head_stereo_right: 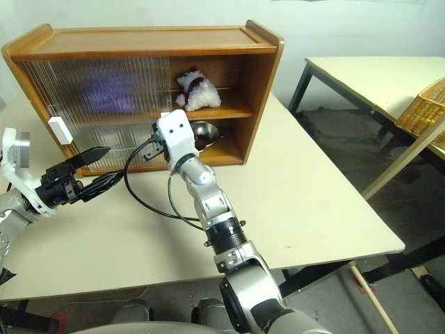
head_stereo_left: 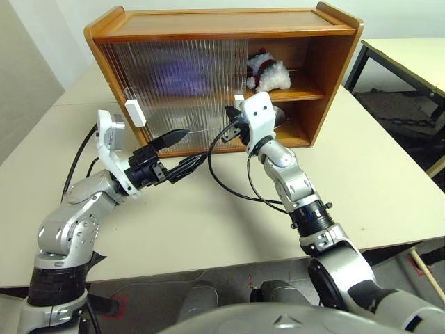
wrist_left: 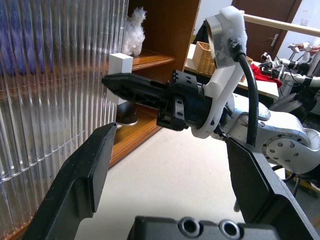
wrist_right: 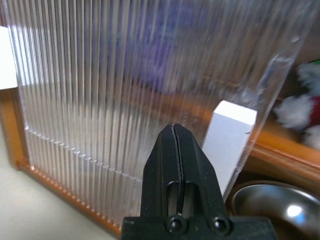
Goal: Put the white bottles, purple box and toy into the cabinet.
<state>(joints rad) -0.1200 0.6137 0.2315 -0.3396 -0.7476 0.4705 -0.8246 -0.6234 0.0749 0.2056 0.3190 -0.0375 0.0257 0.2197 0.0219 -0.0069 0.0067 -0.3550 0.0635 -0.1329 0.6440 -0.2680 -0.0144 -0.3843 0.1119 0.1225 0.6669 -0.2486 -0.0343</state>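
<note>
Right wrist view: the right gripper (wrist_right: 173,131) — jaws clenched, empty — points at the cabinet (head_stereo_left: 208,28) door beside its handle (wrist_right: 227,142); left gripper (head_stereo_left: 179,151) hangs released before it.

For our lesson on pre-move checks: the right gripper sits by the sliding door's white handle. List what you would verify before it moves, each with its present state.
1. Right gripper shut: ok.
2. Its tip beside the white handle: ok; touching it: cannot tell.
3. Left gripper open, holding nothing: ok.
4. Toy on the cabinet shelf: ok.
5. Purple box behind the ribbed door: ok, seen as a blur.
6. White bottles inside: cannot tell.
</note>
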